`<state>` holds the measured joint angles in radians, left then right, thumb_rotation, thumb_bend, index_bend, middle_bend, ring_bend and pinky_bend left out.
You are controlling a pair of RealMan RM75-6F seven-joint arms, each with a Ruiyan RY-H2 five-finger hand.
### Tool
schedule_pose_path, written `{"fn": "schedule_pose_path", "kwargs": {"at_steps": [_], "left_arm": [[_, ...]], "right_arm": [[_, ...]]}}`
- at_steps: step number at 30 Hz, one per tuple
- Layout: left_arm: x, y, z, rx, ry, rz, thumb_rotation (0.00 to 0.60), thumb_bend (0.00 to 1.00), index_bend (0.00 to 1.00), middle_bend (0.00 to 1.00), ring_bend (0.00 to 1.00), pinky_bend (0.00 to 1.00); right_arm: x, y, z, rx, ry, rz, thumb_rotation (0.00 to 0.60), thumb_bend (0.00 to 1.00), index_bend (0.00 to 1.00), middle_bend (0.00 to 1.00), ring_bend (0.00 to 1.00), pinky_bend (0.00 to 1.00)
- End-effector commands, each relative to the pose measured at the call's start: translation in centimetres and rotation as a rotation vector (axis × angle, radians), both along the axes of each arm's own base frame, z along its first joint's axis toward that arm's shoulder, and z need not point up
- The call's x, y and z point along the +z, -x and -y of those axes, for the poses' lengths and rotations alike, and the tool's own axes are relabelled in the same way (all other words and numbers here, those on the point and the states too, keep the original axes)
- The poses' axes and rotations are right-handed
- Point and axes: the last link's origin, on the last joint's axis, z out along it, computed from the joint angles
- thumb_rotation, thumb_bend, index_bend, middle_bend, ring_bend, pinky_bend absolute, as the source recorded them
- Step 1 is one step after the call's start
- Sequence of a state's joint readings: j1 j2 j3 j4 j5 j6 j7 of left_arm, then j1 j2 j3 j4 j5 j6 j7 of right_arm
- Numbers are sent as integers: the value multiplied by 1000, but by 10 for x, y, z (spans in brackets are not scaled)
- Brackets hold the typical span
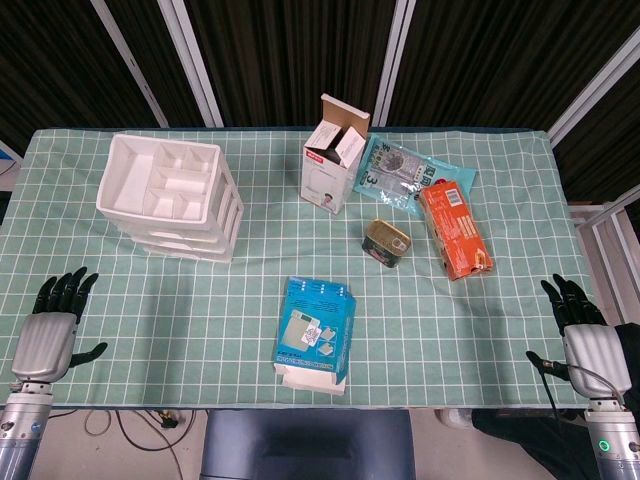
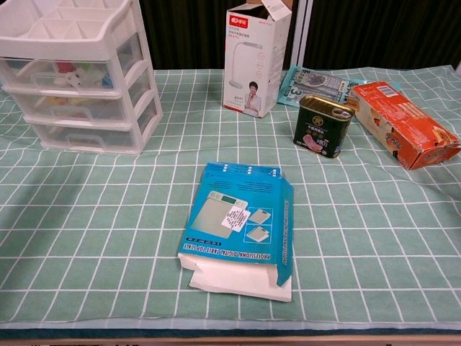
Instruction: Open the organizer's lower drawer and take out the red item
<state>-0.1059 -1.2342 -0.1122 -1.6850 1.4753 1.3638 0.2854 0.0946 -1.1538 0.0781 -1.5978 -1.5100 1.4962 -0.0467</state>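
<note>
A white plastic organizer (image 1: 172, 197) with three clear drawers stands at the table's back left; in the chest view the organizer (image 2: 79, 72) shows all drawers pushed in. Its lower drawer (image 2: 90, 133) looks pale inside, and no red item is plainly visible there. Coloured bits show through the top drawer (image 2: 72, 72). My left hand (image 1: 50, 325) hovers at the near left table edge, fingers spread, holding nothing. My right hand (image 1: 585, 335) sits at the near right edge, likewise spread and empty. Neither hand shows in the chest view.
A blue scale box (image 1: 317, 333) lies flat near the front middle. Behind it stand a white lamp box (image 1: 332, 165), a dark tin can (image 1: 386, 242), a silver-teal packet (image 1: 405, 172) and an orange carton (image 1: 454, 228). Green checked cloth covers the table (image 1: 150, 300).
</note>
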Motion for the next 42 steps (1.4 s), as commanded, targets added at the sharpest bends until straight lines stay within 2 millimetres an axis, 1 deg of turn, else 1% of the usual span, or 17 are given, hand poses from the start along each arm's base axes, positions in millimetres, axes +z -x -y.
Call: {"fn": "schedule_pose_path", "kwargs": {"at_steps": [1,16,18,20,21,23,24,25,26,27,28,31,34,38,42], "left_arm": [[0,0,0,-2,-1,0,600,1,0,0,0,0],[-1,-1,-2,-4,-2,28,600,10,0,0,0,0],[-1,-1,-2,0,1,36,600,24,0,0,0,0],[-1,-2,-2,3,1,56,600,69,0,0,0,4],[-2,-4,-2,8,4,78,600,96,0,6,5,29],[-2,-9,-5,13,0,125,600,194,0,114,104,185],[-2,-12,-7,12,-6,154,600,267,0,252,236,345],[-2,-15,-10,13,-12,189,600,335,0,416,394,502],[-2,-18,-13,13,-19,225,600,390,0,558,532,631],[-2,-22,-17,16,-25,270,600,418,0,632,602,695],[-4,-26,-23,40,-24,354,600,447,0,714,680,761],[-7,-31,-37,125,6,524,600,487,10,836,800,848],[-10,-35,-52,215,50,689,600,510,32,906,872,895],[-16,-40,-72,327,125,884,600,522,63,936,899,924],[-20,-39,-84,378,151,975,600,526,97,944,905,935]], "right_arm": [[0,0,0,-2,-1,1,600,23,0,0,0,224],[0,0,-1,-12,1,9,600,23,0,0,0,224],[0,-1,-1,-9,-1,8,600,23,0,0,0,224],[0,-1,-1,-9,-2,8,600,23,0,0,0,224],[0,-1,-1,-9,-2,10,600,23,0,0,0,224],[0,-1,-1,-10,-2,12,600,23,0,0,0,224],[0,-1,-1,-10,-2,13,600,23,0,0,0,224],[0,0,-1,-10,-2,14,600,24,0,0,0,224],[1,0,-2,-12,-2,16,600,24,0,0,0,224],[1,0,-2,-13,-2,18,600,23,0,0,0,224],[1,0,-2,-15,-2,23,600,23,0,0,0,224],[1,0,-2,-13,-5,25,600,23,0,0,0,224],[1,0,-2,-14,-7,27,600,23,0,0,0,224],[1,0,-2,-18,-7,30,600,24,0,0,0,224],[1,0,-1,-19,-8,32,600,23,0,0,0,223]]}}
